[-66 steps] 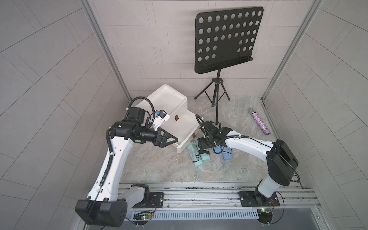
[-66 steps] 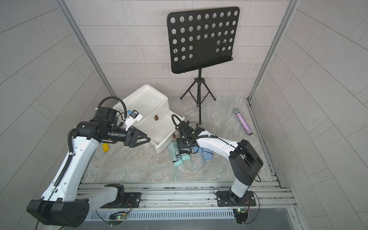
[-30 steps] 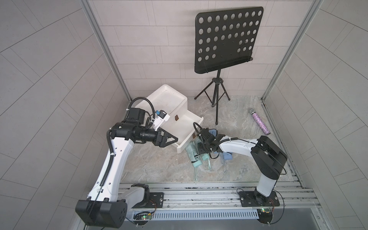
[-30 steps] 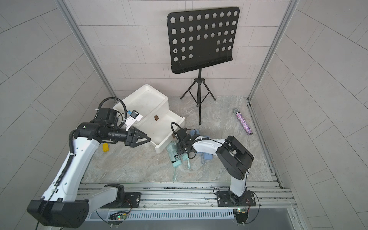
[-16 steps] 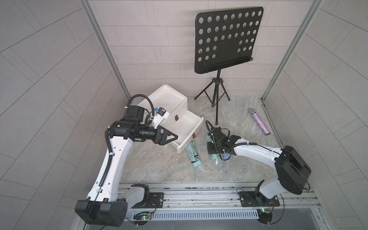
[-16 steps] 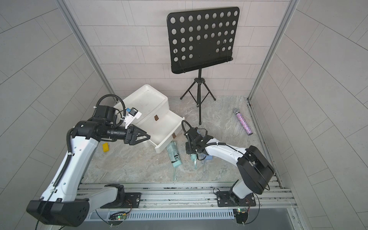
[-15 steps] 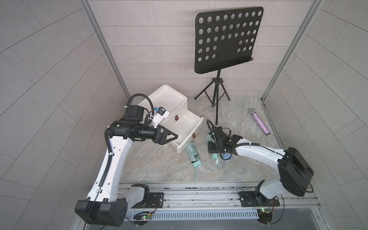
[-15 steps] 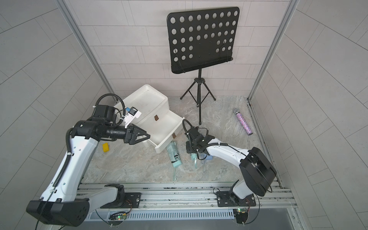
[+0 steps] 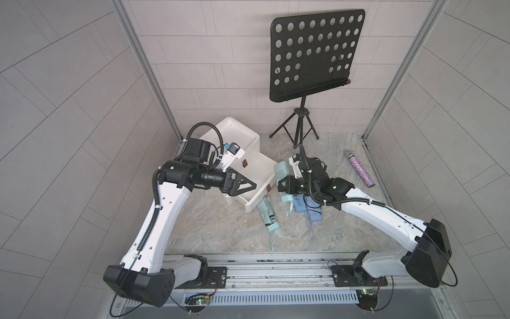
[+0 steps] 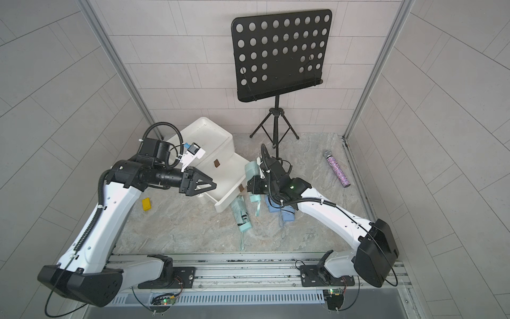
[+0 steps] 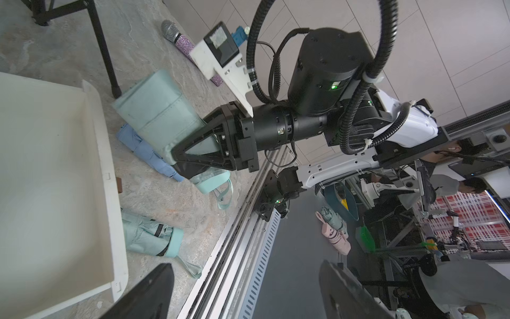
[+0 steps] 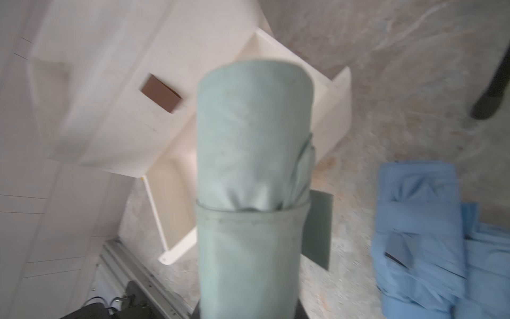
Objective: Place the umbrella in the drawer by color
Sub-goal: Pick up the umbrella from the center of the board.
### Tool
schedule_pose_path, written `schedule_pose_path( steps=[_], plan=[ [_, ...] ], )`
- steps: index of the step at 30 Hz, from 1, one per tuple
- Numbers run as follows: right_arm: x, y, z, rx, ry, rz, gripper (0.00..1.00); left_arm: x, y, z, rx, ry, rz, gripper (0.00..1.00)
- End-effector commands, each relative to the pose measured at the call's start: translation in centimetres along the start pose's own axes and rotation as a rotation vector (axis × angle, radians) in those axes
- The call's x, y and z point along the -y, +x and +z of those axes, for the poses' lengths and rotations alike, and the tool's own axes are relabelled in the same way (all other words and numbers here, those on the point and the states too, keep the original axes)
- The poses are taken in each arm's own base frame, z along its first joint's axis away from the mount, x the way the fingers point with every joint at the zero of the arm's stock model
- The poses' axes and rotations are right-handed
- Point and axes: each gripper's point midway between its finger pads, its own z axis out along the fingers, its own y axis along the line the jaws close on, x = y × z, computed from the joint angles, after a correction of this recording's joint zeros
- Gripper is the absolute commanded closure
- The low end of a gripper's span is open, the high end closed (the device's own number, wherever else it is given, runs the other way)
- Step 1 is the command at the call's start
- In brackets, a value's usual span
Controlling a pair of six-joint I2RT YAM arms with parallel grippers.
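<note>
Holding left gripper (image 9: 252, 185) spread wide, empty, by the open white drawer (image 9: 258, 201), at its left side. Clamping right gripper (image 9: 285, 186) on a mint umbrella (image 9: 282, 170), held just beside the drawer's right end. Noting second mint umbrella (image 9: 267, 214) and blue umbrellas (image 9: 314, 214) lying on the floor (image 9: 220, 229).

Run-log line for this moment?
right gripper: jaws shut on mint umbrella, held beside open drawer | left gripper: jaws open, empty | blue umbrellas: on floor

Left arm (image 9: 168, 204) and right arm (image 9: 380, 218): white links, black joints and bases, ribbed black cables (image 9: 149, 229). Left gripper (image 9: 254, 185) and right gripper (image 11: 176, 161) are black triangular frames; a green light (image 9: 334, 187) glows on the right arm
</note>
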Motion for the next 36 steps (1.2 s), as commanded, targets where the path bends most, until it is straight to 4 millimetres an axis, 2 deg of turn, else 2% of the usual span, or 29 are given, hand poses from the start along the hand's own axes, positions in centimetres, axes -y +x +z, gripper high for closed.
schedule_pose_path(
  steps=[1, 6, 10, 15, 25, 30, 36],
  plan=[
    [-6.3, -4.9, -1.4, 0.132, -0.267, 0.072, 0.81, 0.4, -1.2, 0.8, 0.014, 0.026, 0.023, 0.09],
    [-10.2, -7.8, -1.0, 0.196, -0.501, 0.204, 0.80, -0.5, -1.7, 1.7, 0.031, 0.031, 0.001, 0.08],
    [-12.8, -9.3, -1.0, 0.202, -0.670, 0.280, 0.80, -0.9, -2.2, 1.9, 0.051, 0.020, 0.000, 0.08],
    [-13.9, -10.4, -1.5, 0.224, -0.735, 0.303, 0.80, -1.9, -2.9, 1.8, 0.059, -0.043, -0.009, 0.08],
    [-9.8, -10.1, 0.8, 0.273, -0.560, 0.423, 0.80, -2.1, -2.6, 1.2, 0.073, -0.099, 0.021, 0.08],
    [-7.6, -9.1, 1.8, 0.294, -0.399, 0.463, 0.81, -2.0, -2.7, 0.7, 0.089, -0.126, 0.041, 0.08],
    [-5.0, -8.2, 2.9, 0.304, -0.223, 0.496, 0.80, -3.1, -1.9, -0.2, 0.092, -0.215, 0.066, 0.08]
  ],
)
